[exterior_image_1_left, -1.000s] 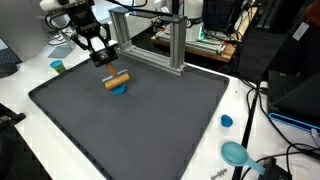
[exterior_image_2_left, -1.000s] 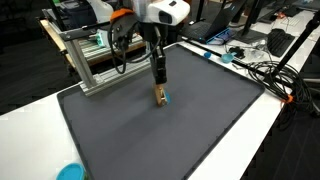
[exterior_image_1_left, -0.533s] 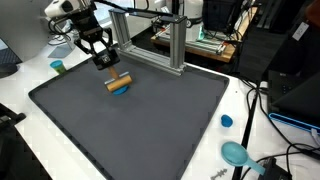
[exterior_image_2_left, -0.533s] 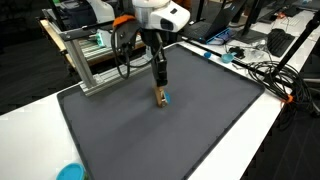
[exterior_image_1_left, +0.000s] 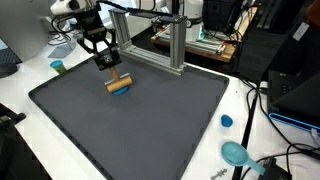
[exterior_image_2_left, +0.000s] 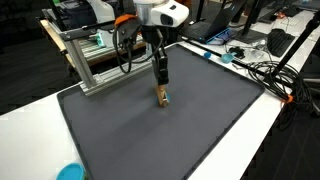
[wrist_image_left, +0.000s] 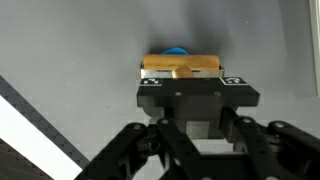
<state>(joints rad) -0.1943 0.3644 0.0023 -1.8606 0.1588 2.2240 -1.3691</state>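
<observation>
A short wooden roller (exterior_image_1_left: 119, 82) lies on a small blue disc (exterior_image_1_left: 120, 90) near the back of the dark grey mat (exterior_image_1_left: 140, 120). It also shows in an exterior view (exterior_image_2_left: 160, 96). My gripper (exterior_image_1_left: 105, 62) holds the roller by its handle between its black fingers. It hangs straight over the roller in an exterior view (exterior_image_2_left: 160, 80). In the wrist view the gripper (wrist_image_left: 198, 92) fills the lower middle, with the roller (wrist_image_left: 180, 65) and the blue disc (wrist_image_left: 177, 50) just beyond its tips.
An aluminium frame (exterior_image_1_left: 170, 45) stands at the mat's back edge and shows in an exterior view (exterior_image_2_left: 90, 60). A blue cap (exterior_image_1_left: 227, 121) and a teal scoop (exterior_image_1_left: 236, 153) lie on the white table. A small green cup (exterior_image_1_left: 58, 67) stands left of the arm in an exterior view. Cables (exterior_image_2_left: 265, 70) lie beside the mat.
My gripper has shifted slightly with the roller. The blue disc has not moved.
</observation>
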